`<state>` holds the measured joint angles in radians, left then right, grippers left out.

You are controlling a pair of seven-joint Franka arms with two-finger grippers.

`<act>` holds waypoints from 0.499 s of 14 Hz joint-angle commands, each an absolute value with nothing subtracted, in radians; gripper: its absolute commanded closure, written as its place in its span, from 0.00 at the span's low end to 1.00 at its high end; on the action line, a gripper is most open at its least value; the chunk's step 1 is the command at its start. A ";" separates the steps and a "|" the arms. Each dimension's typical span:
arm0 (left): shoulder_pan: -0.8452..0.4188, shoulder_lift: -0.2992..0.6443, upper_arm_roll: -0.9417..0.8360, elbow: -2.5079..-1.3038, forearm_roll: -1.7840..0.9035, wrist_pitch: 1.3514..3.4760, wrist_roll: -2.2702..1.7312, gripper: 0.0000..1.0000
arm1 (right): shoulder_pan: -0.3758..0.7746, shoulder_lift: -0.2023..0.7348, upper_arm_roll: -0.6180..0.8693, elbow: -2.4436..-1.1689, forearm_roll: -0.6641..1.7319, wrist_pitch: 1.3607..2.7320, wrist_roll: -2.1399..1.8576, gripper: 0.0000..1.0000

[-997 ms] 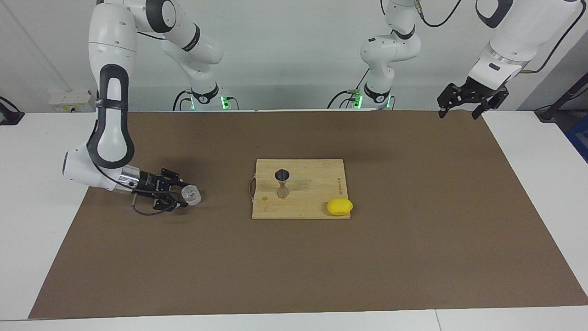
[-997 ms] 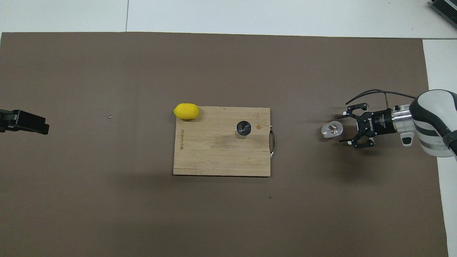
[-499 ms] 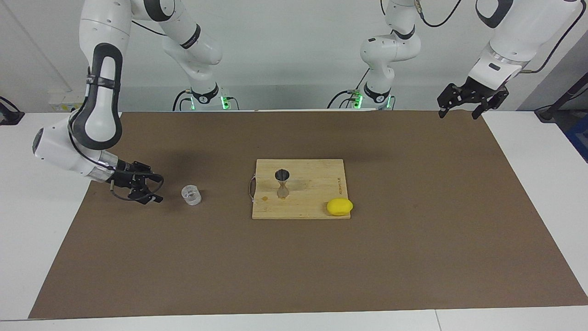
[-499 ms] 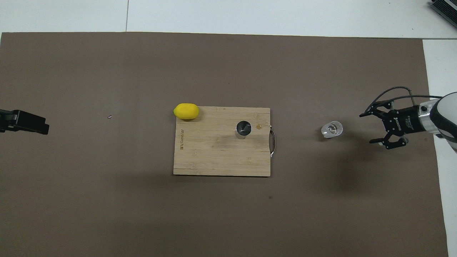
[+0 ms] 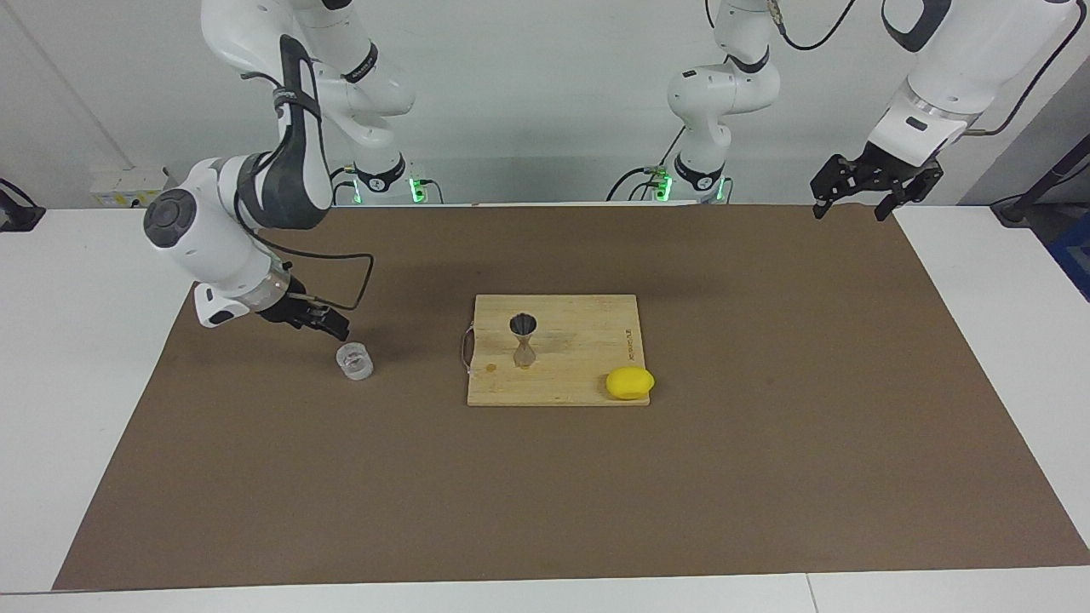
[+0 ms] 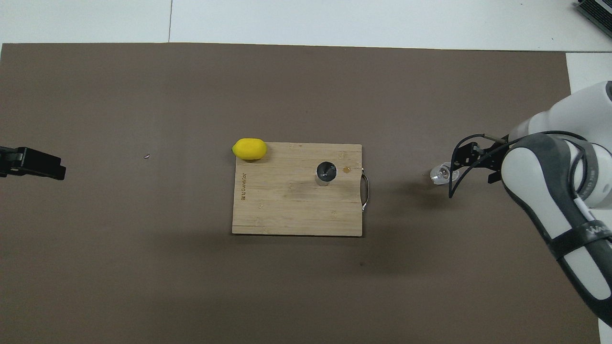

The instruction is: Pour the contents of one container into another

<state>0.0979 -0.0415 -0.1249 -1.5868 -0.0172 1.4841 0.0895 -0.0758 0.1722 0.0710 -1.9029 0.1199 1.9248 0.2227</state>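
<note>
The glass cup (image 5: 354, 359) stood upright on the tabletop (image 5: 766, 477), toward the right arm's end, well apart from the steel jigger (image 5: 523, 339) on the cutting board (image 5: 579, 375). Likely slippery, rigid and breakable, it wants a side grip. The right claw (image 5: 330, 327) hovered close above it, empty, fingers apart; the left claw (image 5: 856, 192) waited, spread.
</note>
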 commanded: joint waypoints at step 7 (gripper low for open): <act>0.089 -0.057 -0.118 -1.608 -0.002 1.496 0.091 0.00 | 0.000 0.066 0.074 -1.643 0.002 1.728 0.186 0.00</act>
<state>0.0979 -0.0415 -0.1248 -1.5868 -0.0172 1.4841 0.0895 0.0072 0.0467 0.0724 -1.7570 0.0188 1.8097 0.2057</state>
